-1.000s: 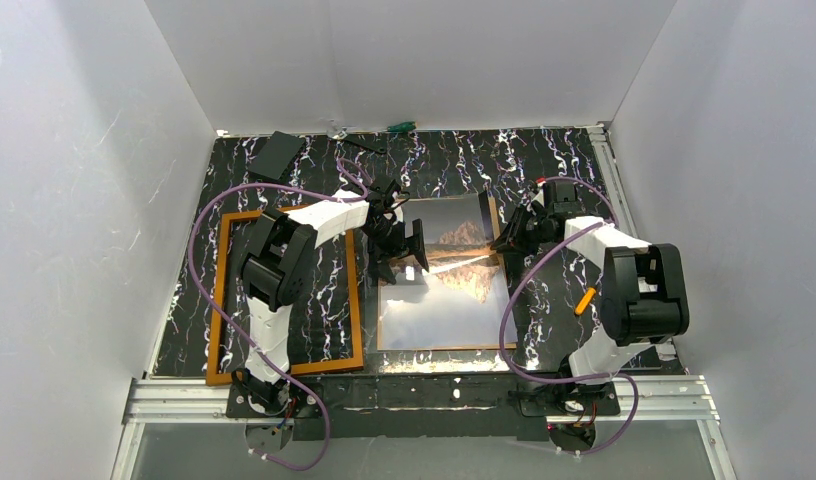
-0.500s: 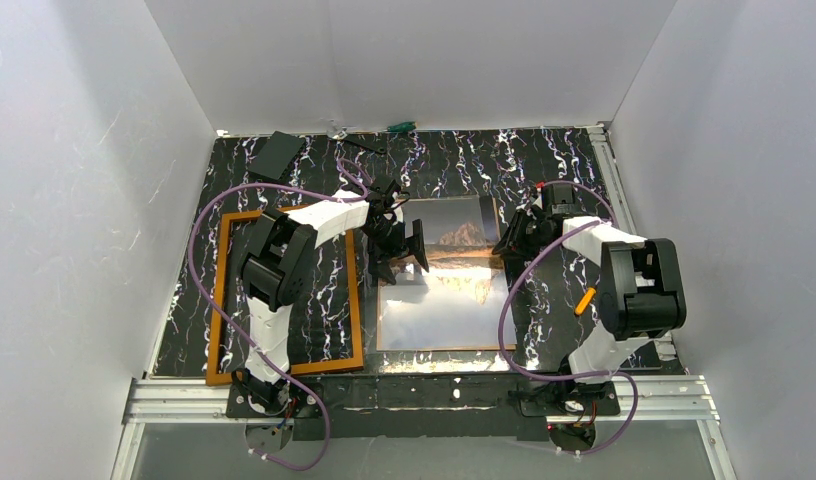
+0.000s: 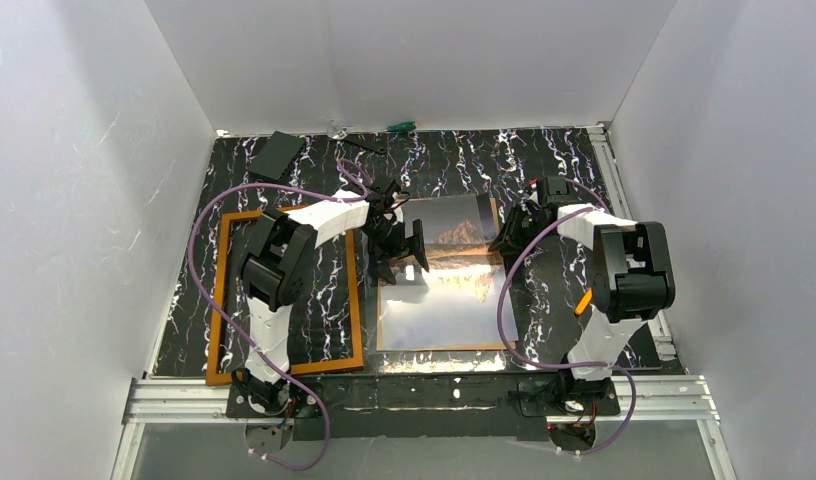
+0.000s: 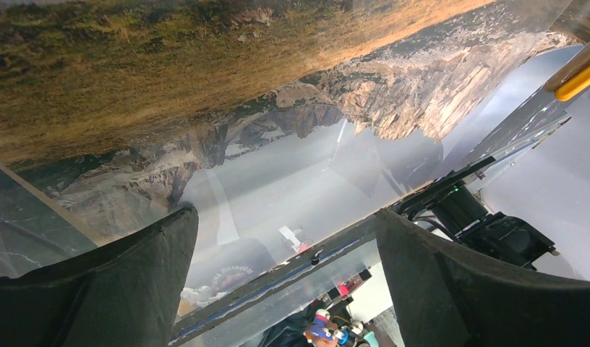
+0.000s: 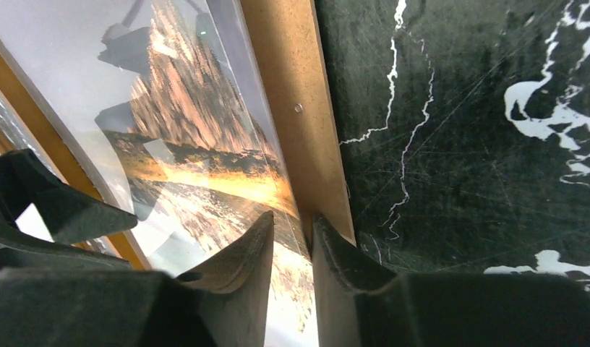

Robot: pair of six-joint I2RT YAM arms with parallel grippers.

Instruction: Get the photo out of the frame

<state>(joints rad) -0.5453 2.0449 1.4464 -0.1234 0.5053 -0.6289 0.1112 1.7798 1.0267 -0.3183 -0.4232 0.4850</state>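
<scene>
Black marble-veined tabletop (image 3: 454, 165) between white walls. From above, at the left: the frame (image 3: 219, 300), lying on the tabletop with the marble showing through its opening, partly under the left arm. Just beside it, at centre: the photo (image 3: 444, 310), face up on the tabletop, a sliver of marble between it and the frame's right rail. Left gripper (image 3: 404, 245) over the photo's left edge, jaws spread wide, holding nothing. Right gripper (image 3: 512, 232) at the far part of the photo's right edge. Black flat box (image 3: 277, 155) in the far left corner, well apart from both.

Only from the left wrist: the print's glossy face close up, grey reflections across it, framed by two wide-set fingers (image 4: 104, 289). Only from the right wrist: a plain brown strip of board (image 5: 299, 108) along the print's side, meeting the tabletop, and the fingertips (image 5: 245, 253) narrowly apart, astride the seam between print and strip. Pinching there or merely poised: cannot tell.

On the photo itself: orange-brown mountain mirrored in water, grey sky, bright sheen over the near half.
</scene>
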